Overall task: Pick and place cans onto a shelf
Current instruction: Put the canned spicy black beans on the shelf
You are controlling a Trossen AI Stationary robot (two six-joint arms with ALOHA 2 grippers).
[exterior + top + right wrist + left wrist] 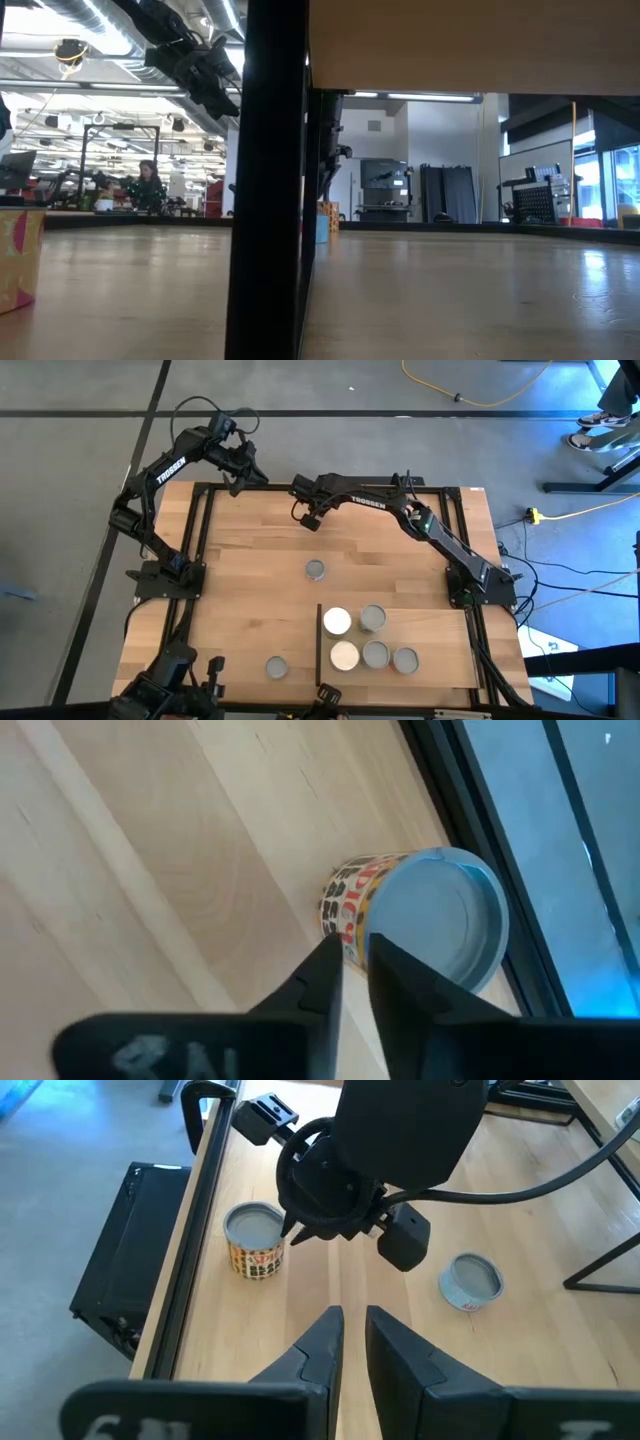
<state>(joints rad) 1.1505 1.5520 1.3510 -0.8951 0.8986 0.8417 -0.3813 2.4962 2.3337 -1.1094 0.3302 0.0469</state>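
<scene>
Right up close in the low view, a thick black bar [265, 200] was seen standing across the middle of the frame. Behind it, the pale wood table [470, 290] was seen stretching away to a big room with ceiling lights and desks. A person [148, 186] was seen far off at the left of that frame.

From above, the table was seen inside a black frame on a grey floor, with a yellow cable [470, 395] at the upper right. The shelf [440, 635] was laid flat at the lower right of the table. Five cans were set on the shelf: two white-topped cans [337, 622] side by side by its dark strip, and three grey-topped cans [376, 654] next to them. One loose can [315, 570] was left in the middle of the table and another can [276, 667] at the lower left.

The right gripper [310, 515] was held over the upper middle of the table. Its fingers [320, 982] were almost closed, with only a thin slit, and nothing was held. A labelled can [440, 910] was seen just past the tips, by the table's black frame; it could not be told if it was touched.

The left gripper [244, 476] was parked at the upper left, almost closed too, with nothing held.
</scene>
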